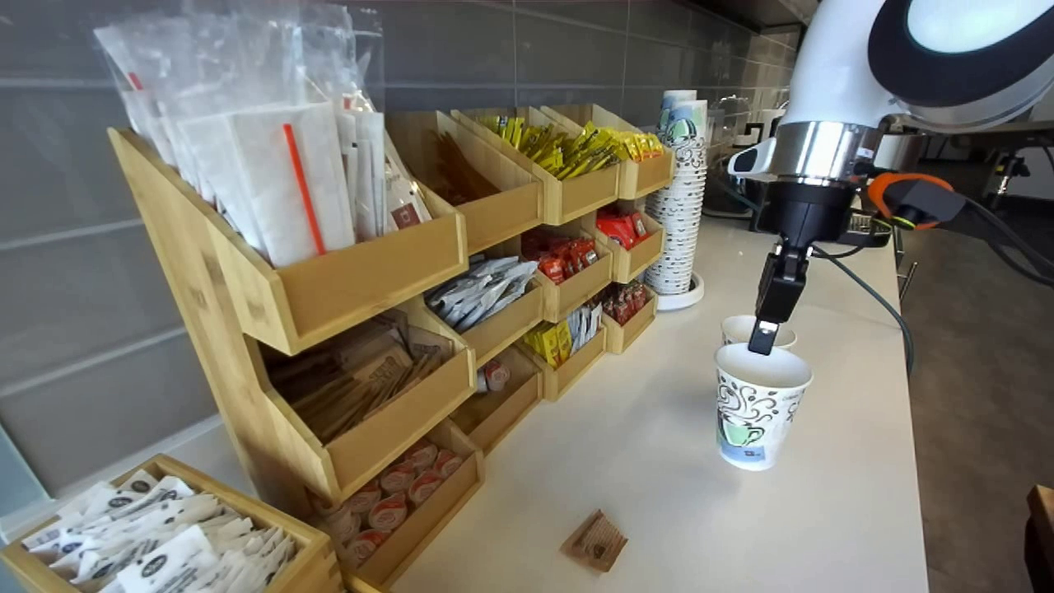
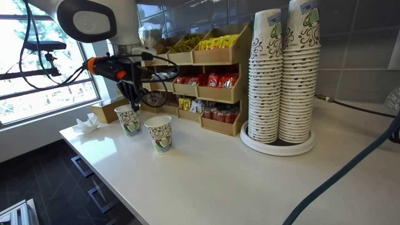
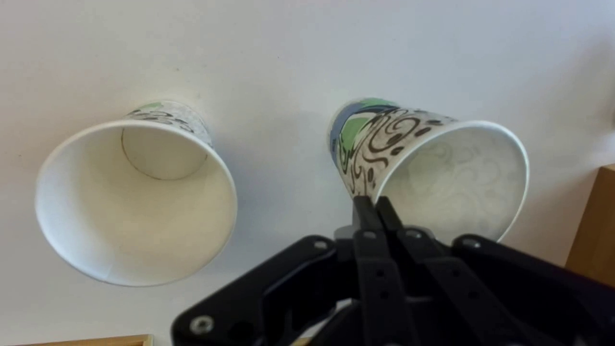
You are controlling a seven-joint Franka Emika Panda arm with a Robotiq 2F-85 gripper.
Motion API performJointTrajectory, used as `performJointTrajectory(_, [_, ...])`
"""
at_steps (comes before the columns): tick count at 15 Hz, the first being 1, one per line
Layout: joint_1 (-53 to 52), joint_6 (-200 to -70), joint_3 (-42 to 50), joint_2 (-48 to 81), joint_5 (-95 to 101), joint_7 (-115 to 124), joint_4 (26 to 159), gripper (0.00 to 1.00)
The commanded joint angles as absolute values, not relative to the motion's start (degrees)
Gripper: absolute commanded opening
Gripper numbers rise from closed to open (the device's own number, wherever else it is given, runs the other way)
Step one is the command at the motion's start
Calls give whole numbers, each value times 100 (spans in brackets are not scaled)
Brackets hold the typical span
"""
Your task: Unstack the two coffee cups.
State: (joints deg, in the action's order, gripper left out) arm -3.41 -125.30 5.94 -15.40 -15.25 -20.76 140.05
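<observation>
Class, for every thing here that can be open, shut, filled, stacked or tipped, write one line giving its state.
Gripper: shut, pinching a rim.
Gripped coffee cup: lidless, inside partly hidden; standing on the counter.
Free coffee cup: upright, lidless, empty, unstacked.
Tall cup columns: stacked, upside down.
White-packet box: lidless, filled.
Shelf bins: open-topped, stocked.
Clear plastic bag: filled.
Brown packet: lying on the counter; sealed or torn, unclear.

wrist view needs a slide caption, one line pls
Gripper pinching one paper cup at its rim, a second cup standing apart.
</observation>
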Motion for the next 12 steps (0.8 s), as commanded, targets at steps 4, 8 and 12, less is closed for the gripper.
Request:
performJointTrajectory(4, [-329, -13143, 461, -1482, -1471, -2139, 14299, 1])
performJointTrajectory(8, [-334, -13254, 447, -1468, -1476, -2132, 14360, 42])
performJointTrajectory(12, [-317, -13203, 427, -1622, -1419, -2069, 14341, 70])
